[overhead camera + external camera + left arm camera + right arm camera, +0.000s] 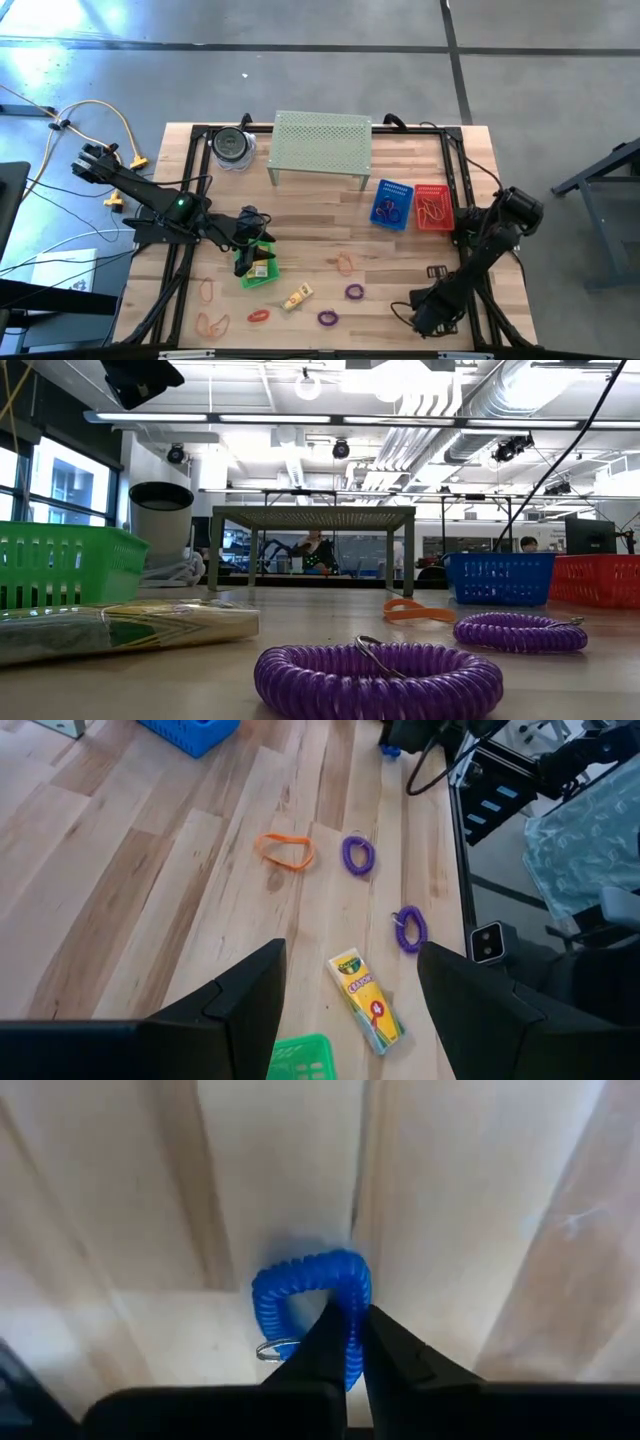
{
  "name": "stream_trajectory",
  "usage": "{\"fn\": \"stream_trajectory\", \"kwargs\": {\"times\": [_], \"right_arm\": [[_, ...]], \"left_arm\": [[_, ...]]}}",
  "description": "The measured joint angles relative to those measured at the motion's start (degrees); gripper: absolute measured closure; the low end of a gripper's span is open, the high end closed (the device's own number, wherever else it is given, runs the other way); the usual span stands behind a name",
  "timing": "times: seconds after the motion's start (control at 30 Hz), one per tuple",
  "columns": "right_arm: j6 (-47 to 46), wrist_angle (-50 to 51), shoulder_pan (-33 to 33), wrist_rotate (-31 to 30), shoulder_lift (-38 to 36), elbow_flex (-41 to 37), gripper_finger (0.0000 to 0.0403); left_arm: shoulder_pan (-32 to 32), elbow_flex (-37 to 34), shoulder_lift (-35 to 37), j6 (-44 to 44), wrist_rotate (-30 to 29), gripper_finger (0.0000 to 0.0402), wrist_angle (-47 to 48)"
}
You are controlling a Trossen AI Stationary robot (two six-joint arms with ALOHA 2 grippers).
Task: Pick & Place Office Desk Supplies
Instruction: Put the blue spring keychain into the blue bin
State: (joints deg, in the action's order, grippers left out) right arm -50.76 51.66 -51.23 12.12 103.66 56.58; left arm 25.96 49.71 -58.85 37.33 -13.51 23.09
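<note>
Blue coil loop (310, 1295) between right hand (352, 1342) fingers

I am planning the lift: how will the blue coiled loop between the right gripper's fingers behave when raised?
The blue coiled loop probably flexes; the right gripper pinches one side, and its outline is already bent. It looks thin and light, so it should hang floppy. The small metal ring may dangle.

Wooden slatted table (400, 240): pale-green perforated metal shelf (322, 140) at 12 o'clock, blue plastic basket (393, 203) and red plastic basket (433, 207) at 3, small green plastic basket (258, 262) at 8, two purple coil loops (341, 305) at 6.
</note>
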Motion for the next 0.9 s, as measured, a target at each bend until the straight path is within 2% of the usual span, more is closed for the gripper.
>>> {"fn": "stream_trajectory", "kwargs": {"times": [0.1, 0.3, 0.5, 0.63, 0.9], "right_arm": [[0.2, 5.4, 1.8, -3.5, 0.4, 4.0, 0.0397], [3.6, 19.4, 6.5, -5.0, 0.2, 15.9, 0.0399], [10.4, 32.7, 14.4, -15.6, 0.0, 28.0, 0.0399], [18.1, 34.5, 20.9, -20.4, -2.2, 31.9, 0.0399], [30.6, 32.3, 36.0, -25.2, -8.5, 31.0, 0.0399]], "left_arm": [[0.0, 0.0, 0.0, 0.0, 0.0, 0.0181, 0.0], [0.1, 0.0, 0.0, 0.0, 0.3, 0.0181, 2.2], [0.1, -0.2, 0.0, -2.0, 0.3, 0.0181, 4.4], [0.1, -0.2, 0.0, -3.2, 0.4, 0.0181, 5.1], [0.7, -0.2, 0.0, -3.3, 0.5, 0.0181, 5.8]]}}
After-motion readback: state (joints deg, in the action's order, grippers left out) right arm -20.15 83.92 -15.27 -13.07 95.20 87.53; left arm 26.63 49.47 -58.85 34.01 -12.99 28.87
